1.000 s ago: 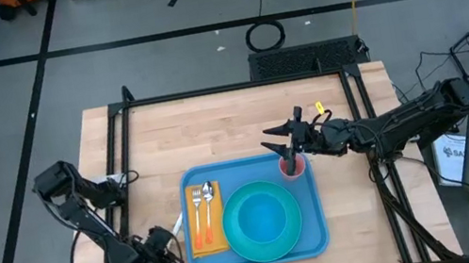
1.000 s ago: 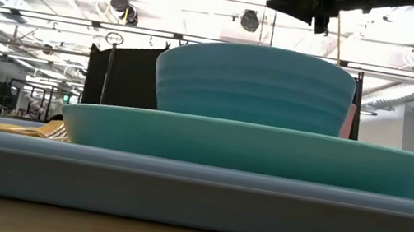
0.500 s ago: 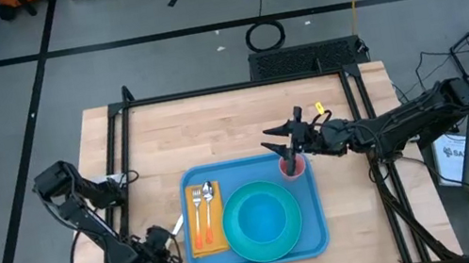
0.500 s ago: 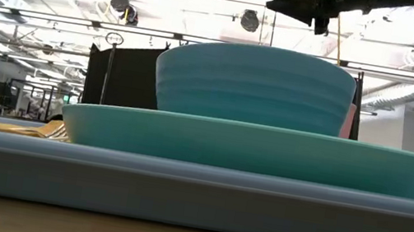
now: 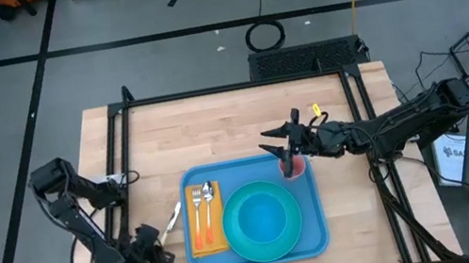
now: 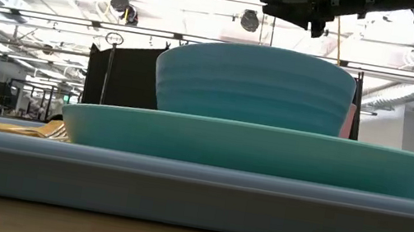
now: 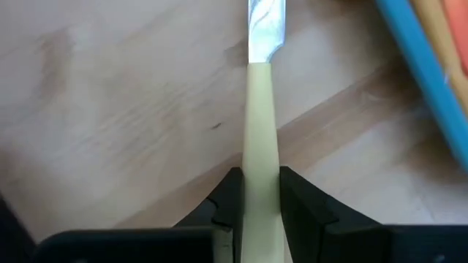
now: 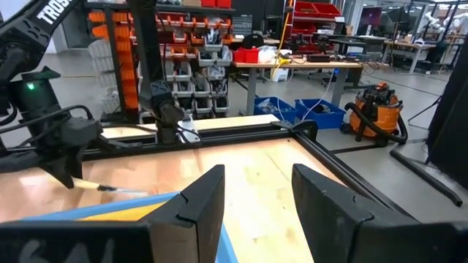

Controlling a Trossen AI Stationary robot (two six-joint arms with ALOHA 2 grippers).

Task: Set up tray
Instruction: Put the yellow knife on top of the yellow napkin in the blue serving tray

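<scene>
- Looking straight down, a light wooden tabletop carries a large blue tray near its front edge, about midway between the two dark arms.
- Far left, the left arm bends down to the tabletop's front left corner; its left pincer sits just beside the tray's left rim.
- The left pincer is pinching a table knife by its cream handle. The wrist view shows the two dark fingers pressed against either side of the handle, with the metal blade pointing forward over bare wood.
- The knife slants toward the tray's left edge. It is outside the tray; whether it touches the rim cannot be told.
- Inside the tray, on its left part, an orange napkin lies flat with a fork and a spoon side by side on it.
- To the right of the napkin, a round turquoise plate fills much of the tray, and a turquoise bowl rests on it. The table-level view shows the bowl stacked on the plate, inside the tray's low rim.
- At the tray's back right corner stands a small pink cup.
- The right arm reaches in from the right, with the right pincer above the cup and its fingers spread apart, holding nothing. The wrist view shows a clear gap between them.
</scene>
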